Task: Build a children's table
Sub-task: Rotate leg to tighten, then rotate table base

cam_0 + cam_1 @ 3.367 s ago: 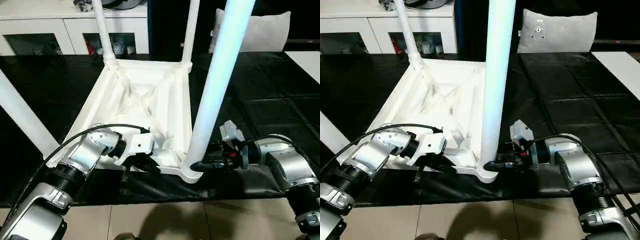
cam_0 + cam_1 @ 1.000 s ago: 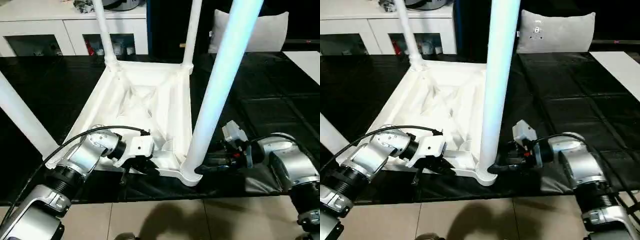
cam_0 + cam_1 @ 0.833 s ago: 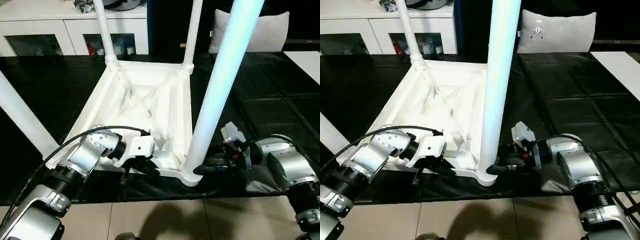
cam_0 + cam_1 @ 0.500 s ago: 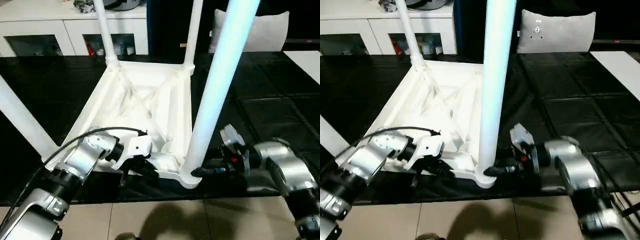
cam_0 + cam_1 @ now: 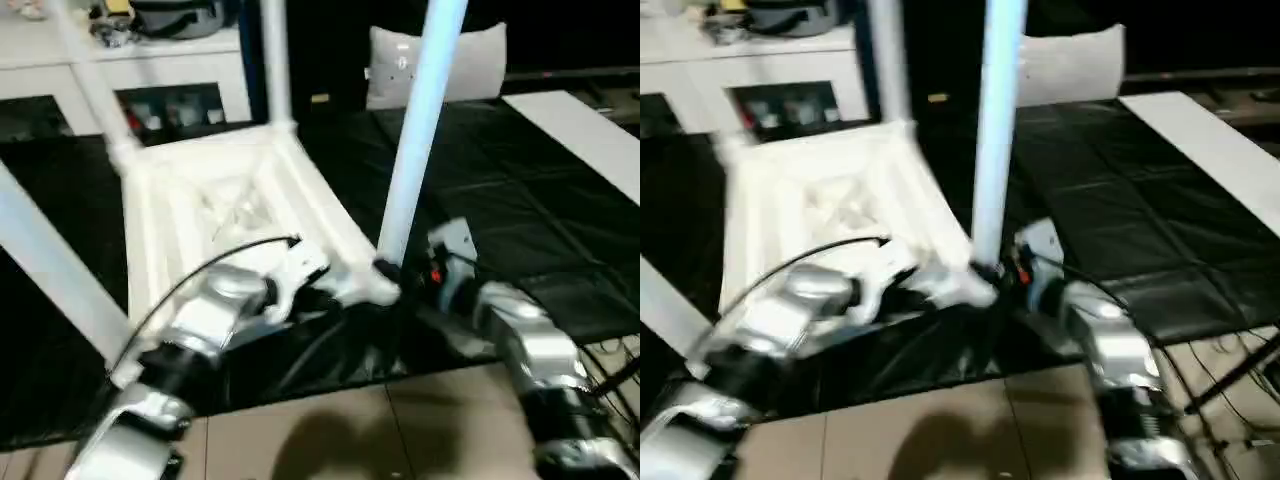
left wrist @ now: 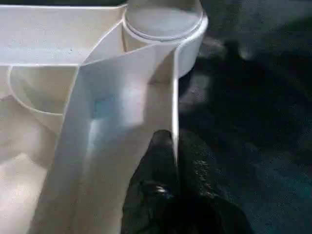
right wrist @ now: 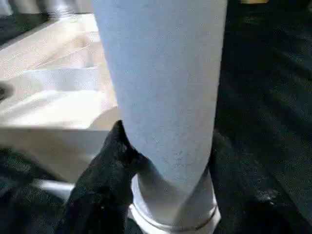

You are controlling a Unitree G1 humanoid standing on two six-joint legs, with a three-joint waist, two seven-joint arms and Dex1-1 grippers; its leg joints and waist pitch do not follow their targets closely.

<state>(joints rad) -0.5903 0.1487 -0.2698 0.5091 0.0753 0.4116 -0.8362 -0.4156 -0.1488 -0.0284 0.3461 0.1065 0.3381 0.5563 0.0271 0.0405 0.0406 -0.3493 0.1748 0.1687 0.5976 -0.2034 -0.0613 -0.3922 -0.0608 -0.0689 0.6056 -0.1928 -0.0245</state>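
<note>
Four legs stand up from the inverted children's table [image 5: 215, 205] on the black bench. Left gripper [image 6: 163, 165]: fingers pinched tight on the near rim wall. Right gripper [image 7: 122, 151]: fingers nearly closed, clasping the near-right leg [image 5: 415, 130] at its corner socket. Risk: a sideways pull could tip that leg or unseat it. Since earlier, the tabletop has swung round, its near corner dragged rightward.

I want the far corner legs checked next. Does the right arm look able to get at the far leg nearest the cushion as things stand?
Probably not straight away: the right tool is closed around the near leg, which stands between it and the far leg. It would have to let go and pass around it.
</note>
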